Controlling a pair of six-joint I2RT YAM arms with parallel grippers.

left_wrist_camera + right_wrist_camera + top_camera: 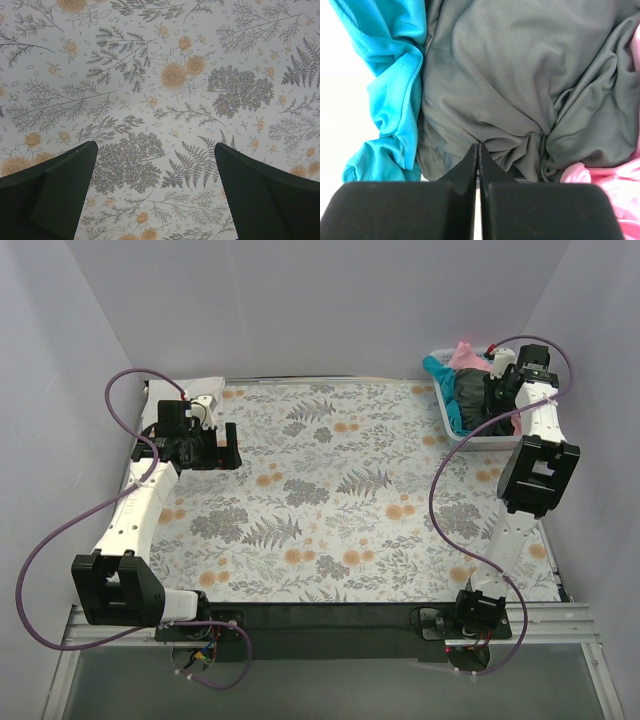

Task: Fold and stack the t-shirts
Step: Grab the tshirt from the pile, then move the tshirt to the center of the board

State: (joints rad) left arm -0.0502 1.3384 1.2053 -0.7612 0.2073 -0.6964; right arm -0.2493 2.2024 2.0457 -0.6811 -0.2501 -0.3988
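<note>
Right gripper (479,150) is down in the basket (478,443) at the far-right corner, jaws pinched tight on a charcoal t-shirt (490,75) fold directly below – left gripper (155,146) gapes wide, well apart.

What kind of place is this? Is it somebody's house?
Probably not a house. It looks like a robot test booth: plain walls close around a floral table cloth, the left arm and right arm are bolted at its near edge, and a white basket holds crumpled t-shirts.
</note>
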